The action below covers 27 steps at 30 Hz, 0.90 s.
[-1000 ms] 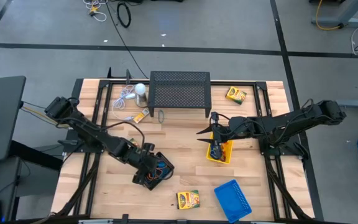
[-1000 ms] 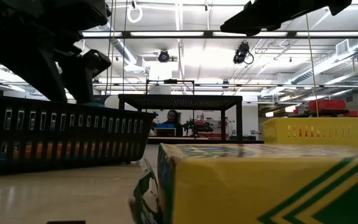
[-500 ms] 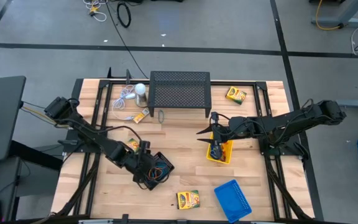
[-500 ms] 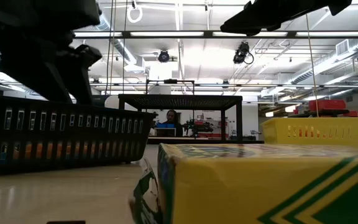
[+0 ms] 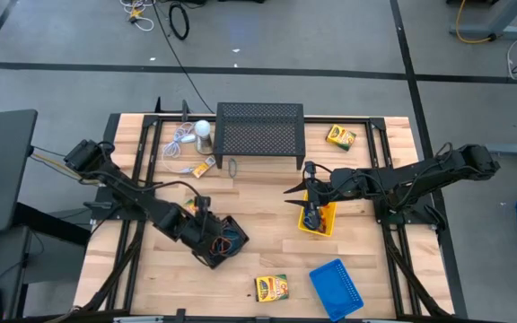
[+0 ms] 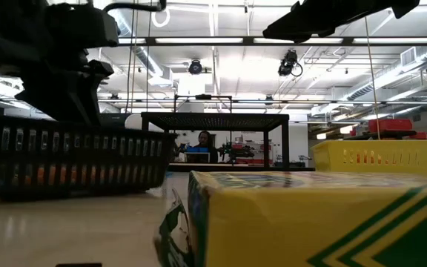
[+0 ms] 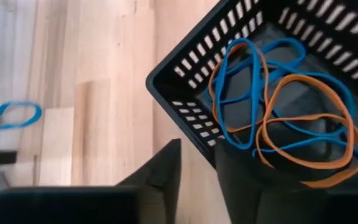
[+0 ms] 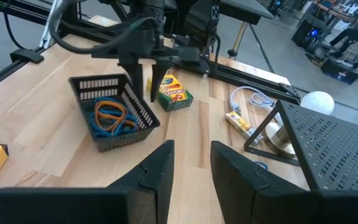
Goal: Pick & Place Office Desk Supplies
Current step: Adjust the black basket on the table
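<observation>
Print on the crayon boxes is too small for me to read in any view. Only the yellow and green packaging shows, even on the box [image 6: 310, 219] filling the low view.

Clock calls are from the high view, with 12 at the far edge.

- **Left hand:** The left hand [image 5: 206, 231] is at 7 o'clock, closing on the wall of the black tray [image 5: 240, 240], with one finger inside and one outside.
- **Black tray contents:** Blue and orange rubber bands [image 8: 109, 117] lie tangled in the tray.
- **Loose band:** One blue band [image 7: 15, 116] sits on the surface well clear of the tray.
- **Right hand:** The right hand [image 5: 310, 215] hangs over the yellow tray [image 5: 326, 224] at 4 o'clock. It is released, with the fingers apart and nothing between them.
- **Blue tray:** The blue tray [image 5: 337, 285] is at 5 o'clock.
- **Crayon boxes:** One box [image 5: 272, 287] is at 6 o'clock, just beside the blue tray, and another [image 5: 340, 136] is at 1 o'clock. A third [image 5: 191, 207] is tucked against the left hand, partly hidden by the arm. A small one [image 5: 203, 167] is at 11 o'clock.
- **Clutter:** The black mesh stand [image 5: 259, 130] is at 12 o'clock. The white round object [image 5: 203, 128] with its cord is beside it at 11 o'clock.
- **Beyond the surface:** In the low view a person [image 6: 204, 141] shows far behind, under the stand.
</observation>
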Each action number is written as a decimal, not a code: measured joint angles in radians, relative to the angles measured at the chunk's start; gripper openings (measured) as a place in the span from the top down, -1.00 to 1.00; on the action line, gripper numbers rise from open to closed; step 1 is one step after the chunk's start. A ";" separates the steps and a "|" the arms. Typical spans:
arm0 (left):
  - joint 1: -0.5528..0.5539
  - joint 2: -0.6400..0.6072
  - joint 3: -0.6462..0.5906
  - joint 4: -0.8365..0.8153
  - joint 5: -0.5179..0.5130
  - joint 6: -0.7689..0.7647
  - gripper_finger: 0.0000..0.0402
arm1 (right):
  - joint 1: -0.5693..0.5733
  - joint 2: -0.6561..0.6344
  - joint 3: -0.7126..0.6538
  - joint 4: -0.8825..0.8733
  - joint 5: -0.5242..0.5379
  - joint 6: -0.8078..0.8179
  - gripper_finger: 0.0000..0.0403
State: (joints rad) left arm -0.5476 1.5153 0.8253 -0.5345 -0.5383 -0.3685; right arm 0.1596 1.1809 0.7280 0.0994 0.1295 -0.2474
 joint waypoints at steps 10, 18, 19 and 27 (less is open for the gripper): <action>0.004 -0.001 0.000 0.057 0.007 0.022 0.95 | 0.000 0.000 0.000 -0.001 0.000 0.000 0.44; 0.014 -0.038 0.027 -0.007 -0.077 -0.047 0.98 | 0.000 0.000 0.000 -0.006 0.000 0.000 0.44; 0.020 -0.044 0.030 -0.039 -0.089 -0.085 0.98 | 0.000 0.000 0.000 -0.008 0.000 0.003 0.44; 0.092 -0.043 -0.011 -0.161 0.102 -0.270 0.99 | 0.000 0.000 0.000 -0.023 0.000 0.007 0.44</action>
State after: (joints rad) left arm -0.4561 1.4726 0.8145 -0.6952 -0.4363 -0.6388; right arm 0.1596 1.1809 0.7280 0.0767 0.1295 -0.2404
